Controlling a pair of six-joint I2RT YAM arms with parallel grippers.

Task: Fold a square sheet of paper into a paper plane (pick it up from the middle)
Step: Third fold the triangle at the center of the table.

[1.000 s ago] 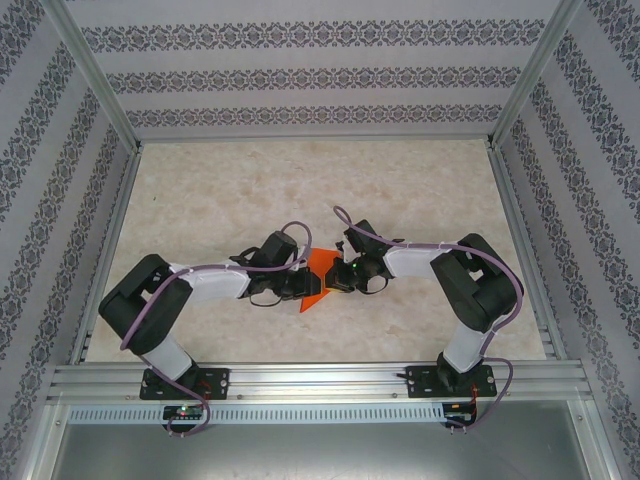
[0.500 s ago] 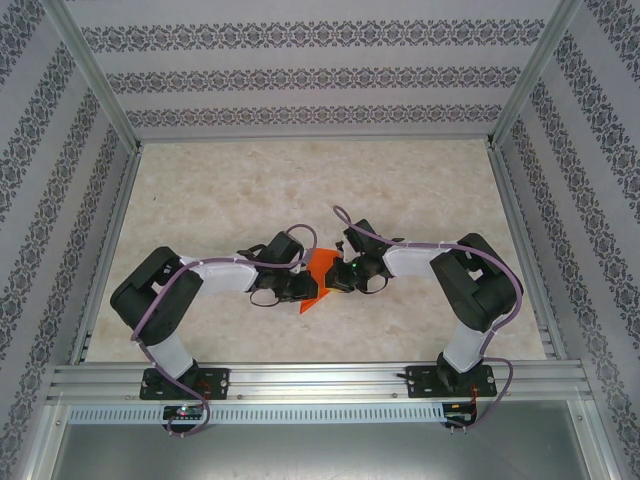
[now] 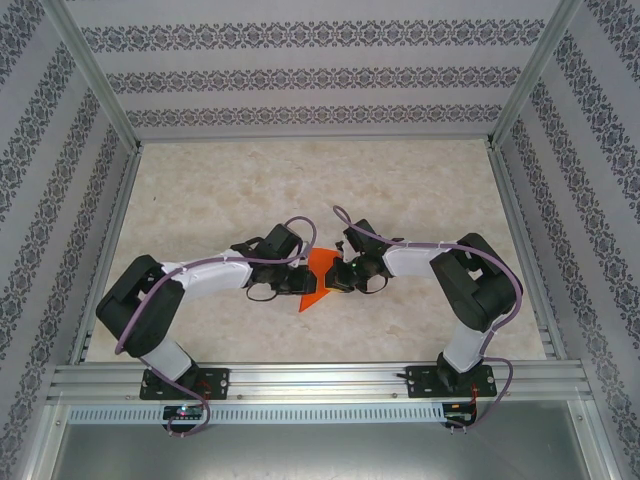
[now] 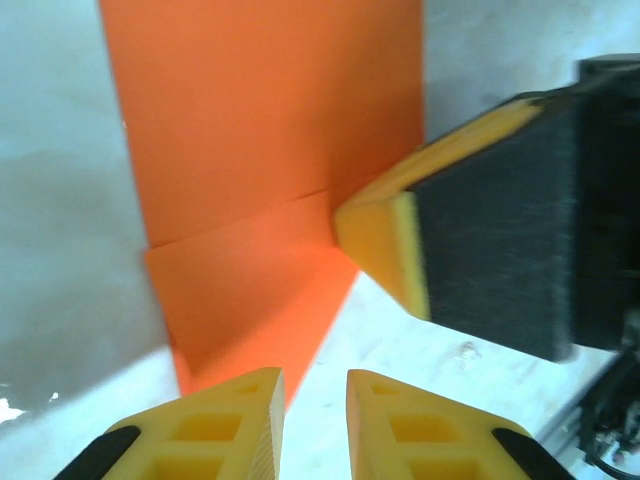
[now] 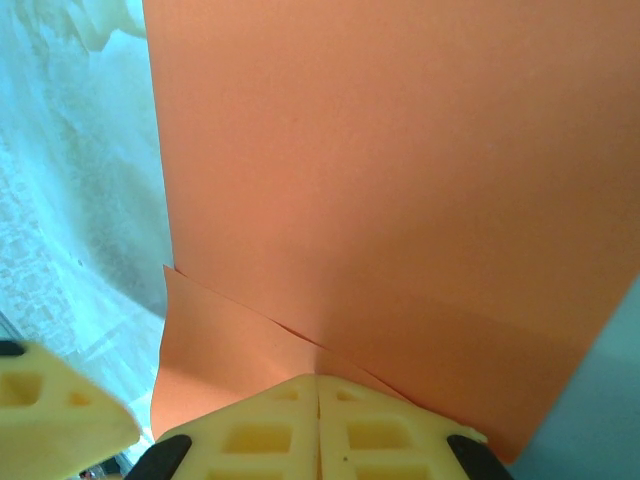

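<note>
Right gripper [image 5: 318, 385] clamped on folded square sheet of paper [image 5: 380, 180] edge; left gripper [image 4: 315, 385] slightly apart beside corner; roomy table [image 3: 420, 190] around.

From above, the orange sheet [image 3: 318, 272] lies between the two wrists with its side edges tucked under them. The left pincer [image 3: 298, 286] and right pincer [image 3: 340, 280] are too small and dark there to read how their jaws stand. In the left wrist view the sheet runs off the top edge, and the right pincer's finger [image 4: 385, 235] is blurred and cut by the right edge. In the right wrist view the pressed-together fingers [image 5: 285, 405] cover the sheet's near edge, so I can't tell whether paper is pinched between them.
</note>
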